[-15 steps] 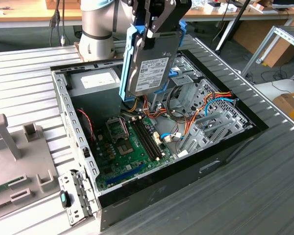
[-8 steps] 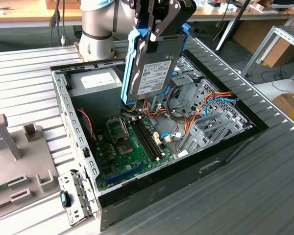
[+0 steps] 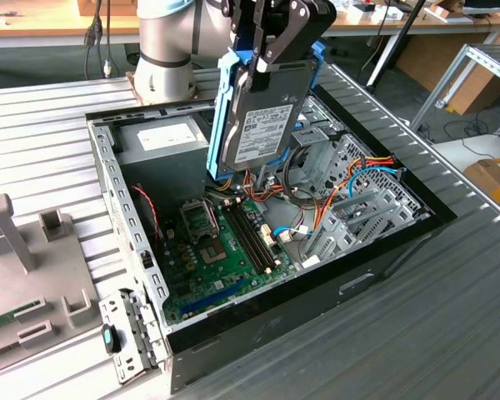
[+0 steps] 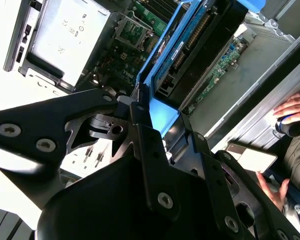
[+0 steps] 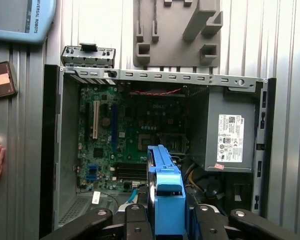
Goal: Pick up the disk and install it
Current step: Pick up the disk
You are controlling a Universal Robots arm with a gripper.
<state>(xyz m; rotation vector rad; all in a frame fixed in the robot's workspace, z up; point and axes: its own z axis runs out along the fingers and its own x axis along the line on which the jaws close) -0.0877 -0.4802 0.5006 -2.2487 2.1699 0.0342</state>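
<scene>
On the ribbed metal surface (image 3: 450,333) lies the open computer case (image 3: 362,283), its motherboard (image 3: 221,250) bared and the power-supply box (image 3: 162,137) at the far end. The disk (image 3: 262,117) hangs over the case's middle, clamped at its upper end in the hand (image 3: 277,60), its long axis nearly upright. The drive cage (image 3: 362,208) lies below, toward the exterior view's right. Orange and blue cables (image 3: 333,187) crowd between and could snag.

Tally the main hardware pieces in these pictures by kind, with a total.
disk, on blue rails: 1
open computer case: 1
power supply box: 1
grey fixture plate: 1
Total: 4
</scene>
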